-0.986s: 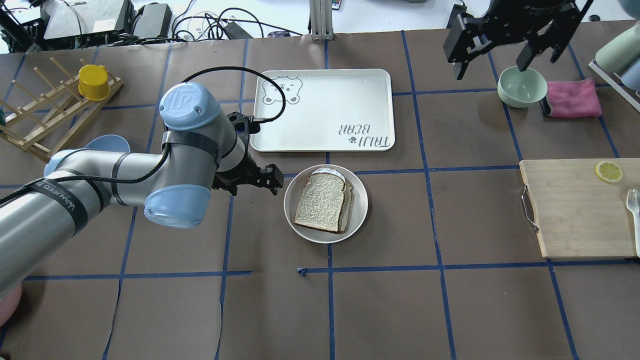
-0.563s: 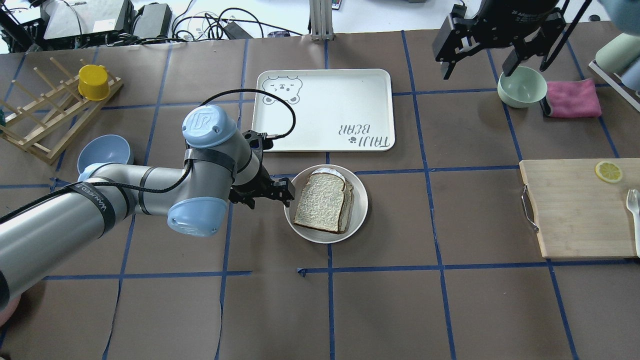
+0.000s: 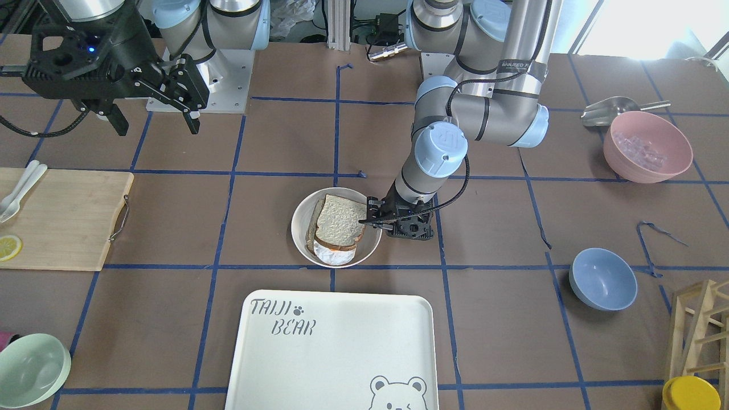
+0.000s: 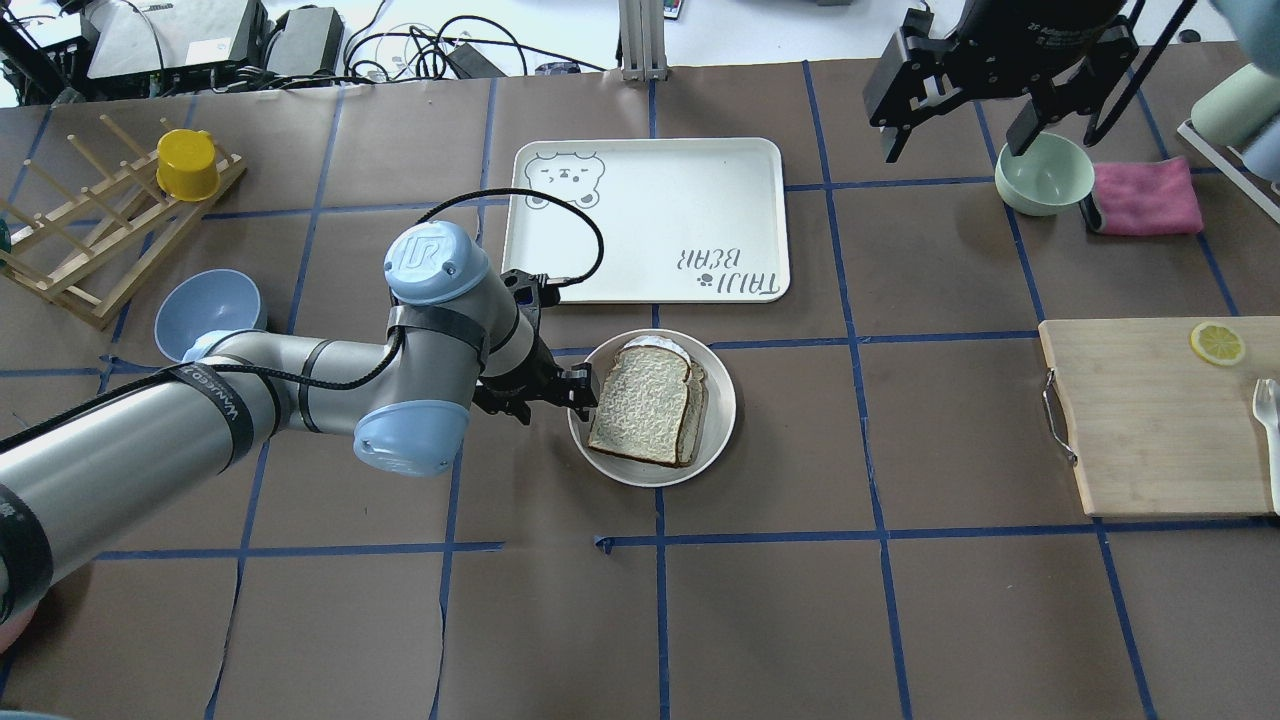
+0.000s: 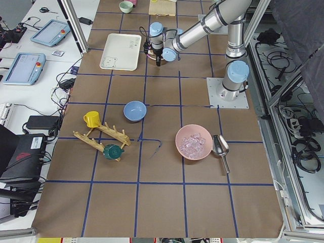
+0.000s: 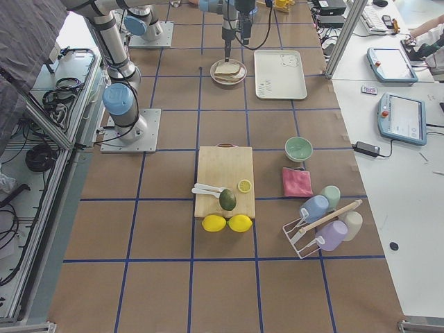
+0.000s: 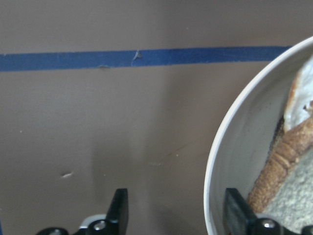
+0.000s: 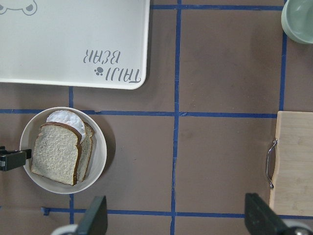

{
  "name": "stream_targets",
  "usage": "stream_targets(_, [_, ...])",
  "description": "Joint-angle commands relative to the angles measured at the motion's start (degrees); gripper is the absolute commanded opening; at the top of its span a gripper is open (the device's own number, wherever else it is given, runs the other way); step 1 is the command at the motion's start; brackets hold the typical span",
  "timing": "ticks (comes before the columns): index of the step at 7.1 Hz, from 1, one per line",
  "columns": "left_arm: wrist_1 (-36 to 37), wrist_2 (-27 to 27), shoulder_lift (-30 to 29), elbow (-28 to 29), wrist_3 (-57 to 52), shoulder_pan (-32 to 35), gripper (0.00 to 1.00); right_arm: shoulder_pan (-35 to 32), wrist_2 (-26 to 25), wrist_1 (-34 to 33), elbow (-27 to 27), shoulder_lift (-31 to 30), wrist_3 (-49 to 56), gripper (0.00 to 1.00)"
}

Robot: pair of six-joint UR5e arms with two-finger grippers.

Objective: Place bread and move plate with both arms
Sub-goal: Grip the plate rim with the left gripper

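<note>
The cream-white plate (image 4: 722,420) sits mid-table with the dark-crusted bread (image 4: 640,403) lying on a second slice with egg white. My left gripper (image 4: 580,390) is low at the plate's left rim and open. In the left wrist view (image 7: 176,215) one finger is outside the rim (image 7: 215,161) and the other inside, beside the bread crust (image 7: 288,156). It also shows in the front view (image 3: 377,223) next to the plate (image 3: 299,228) and bread (image 3: 340,221). My right gripper (image 4: 955,125) hangs high at the back right, open and empty, and looks down on the plate (image 8: 100,156).
A white bear-printed tray (image 4: 650,215) lies just behind the plate. A pale green bowl (image 4: 1043,172) and pink cloth (image 4: 1145,195) sit at the back right. A wooden cutting board (image 4: 1160,415) lies at the right. A blue bowl (image 4: 208,310) and a rack with a yellow cup (image 4: 185,165) are at the left.
My left arm has moved right, bringing its open gripper from beside the plate onto the plate's left rim. My right gripper has shifted slightly left. Plate and bread have not moved.
</note>
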State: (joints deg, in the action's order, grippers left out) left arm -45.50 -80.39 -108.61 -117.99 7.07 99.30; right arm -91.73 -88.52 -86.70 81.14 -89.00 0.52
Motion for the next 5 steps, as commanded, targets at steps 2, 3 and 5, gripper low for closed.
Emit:
stream_targets(2, [0.1, -0.1, 0.2, 0.2, -0.7, -0.1, 0.00, -1.0, -0.1, -0.7, 0.2, 0.2, -0.1, 1.00])
stream_targets(3, [0.2, -0.1, 0.4, 0.3, -0.8, -0.4, 0.00, -1.0, -0.1, -0.7, 0.3, 0.2, 0.0, 1.00])
stream_targets(5, [0.9, 0.1, 0.9, 0.4, -0.1, -0.5, 0.00, -1.0, -0.2, -0.7, 0.3, 0.5, 0.2, 1.00])
